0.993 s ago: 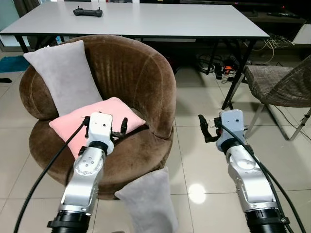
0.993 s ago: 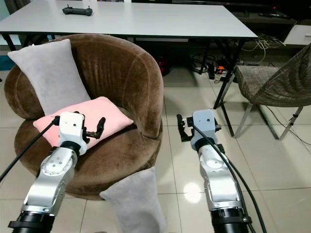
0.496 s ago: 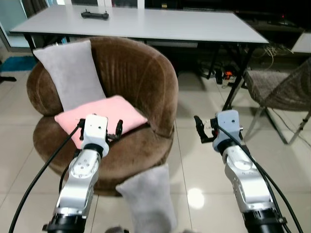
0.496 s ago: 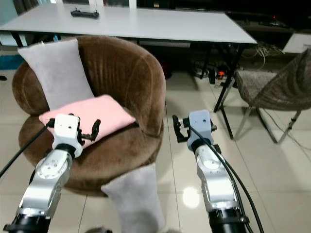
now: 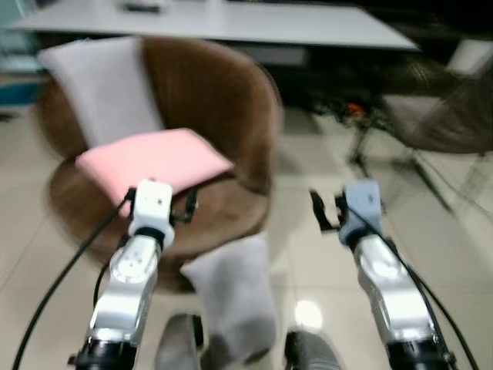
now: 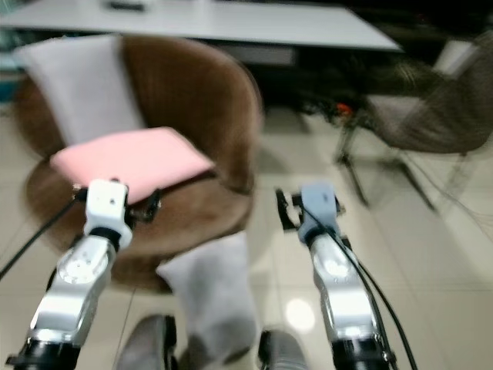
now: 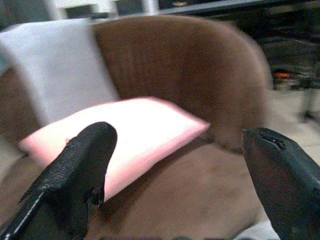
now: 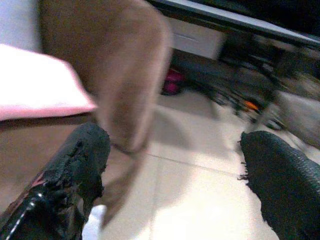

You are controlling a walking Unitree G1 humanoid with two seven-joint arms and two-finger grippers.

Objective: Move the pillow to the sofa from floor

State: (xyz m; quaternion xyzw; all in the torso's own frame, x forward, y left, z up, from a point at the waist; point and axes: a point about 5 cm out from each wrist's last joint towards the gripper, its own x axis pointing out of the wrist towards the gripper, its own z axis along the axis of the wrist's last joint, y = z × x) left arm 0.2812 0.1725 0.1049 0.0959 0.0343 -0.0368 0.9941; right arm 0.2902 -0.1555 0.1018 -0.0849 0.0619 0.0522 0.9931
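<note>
A grey pillow [image 5: 231,297] leans on the tiled floor against the front of the round brown sofa chair [image 5: 216,100]. On the seat lies a pink pillow [image 5: 154,158], and a second grey pillow [image 5: 104,89] stands against the backrest. My left gripper [image 5: 185,206] is held open above the seat's front edge, just before the pink pillow [image 7: 125,135]. My right gripper [image 5: 323,212] is open over the floor to the right of the chair. Both are empty. The views are blurred.
A long white table [image 5: 231,19] stands behind the chair. A grey chair [image 5: 451,116] is at the right, with cables on the floor under the table. My two knees [image 5: 181,347] show at the bottom edge, either side of the floor pillow.
The camera has tilted down and blurred: my knees have come into view and the floor pillow sits higher in the picture. Both grippers stay open but have moved lower.
</note>
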